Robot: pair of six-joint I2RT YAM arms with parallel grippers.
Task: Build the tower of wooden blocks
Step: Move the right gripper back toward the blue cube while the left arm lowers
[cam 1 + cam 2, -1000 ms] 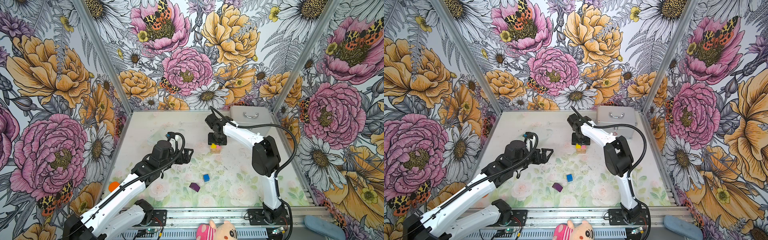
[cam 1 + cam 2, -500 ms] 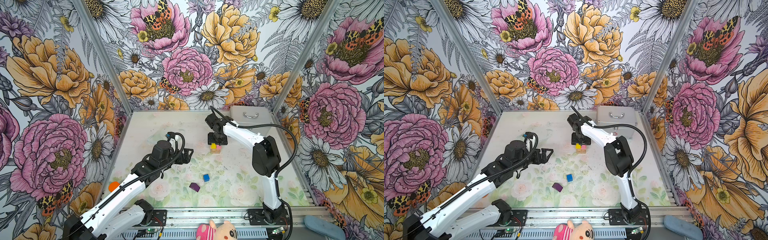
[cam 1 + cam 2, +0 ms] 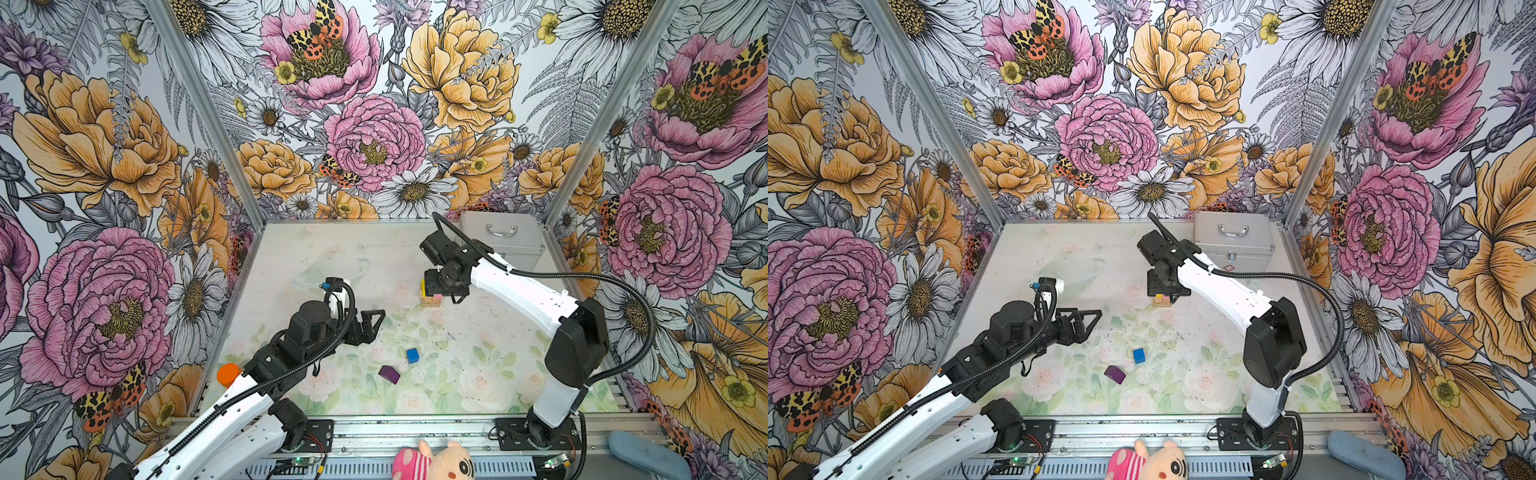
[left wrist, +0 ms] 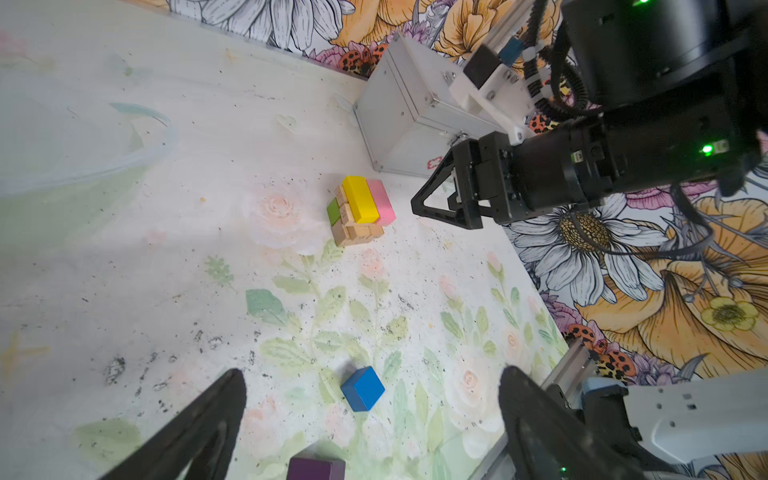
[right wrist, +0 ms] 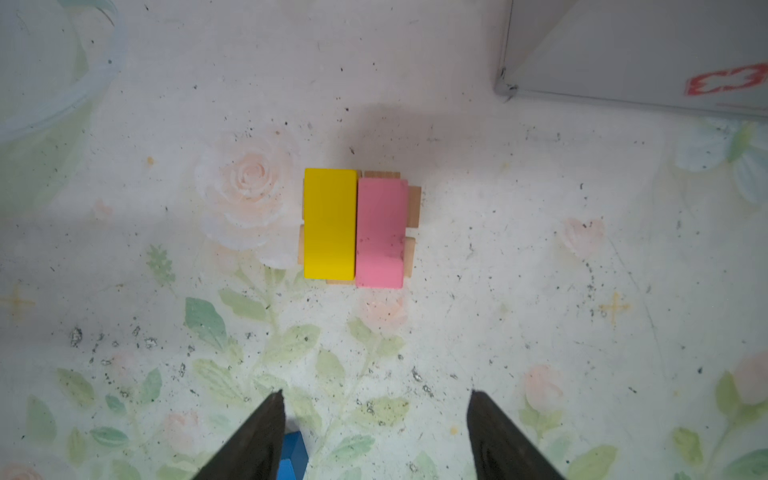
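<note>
Keeping right claw point(image 5: 374, 395) hovering, jaws apart and empty, straight above the tower point(image 4: 358, 214), having risen since a second ago, likely leaving pink block point(image 5: 380, 232) settled beside yellow block point(image 5: 330, 224) below, blue block point(image 3: 412, 355) and purple block point(image 3: 389, 374) waiting behind.

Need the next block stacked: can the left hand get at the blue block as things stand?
Probably yes: the left hand is open and empty, and the blue block lies free just ahead of it, with nothing between.

A silver case point(image 3: 500, 239) stands in the back corner, a plush toy point(image 3: 436, 462) out front.
</note>
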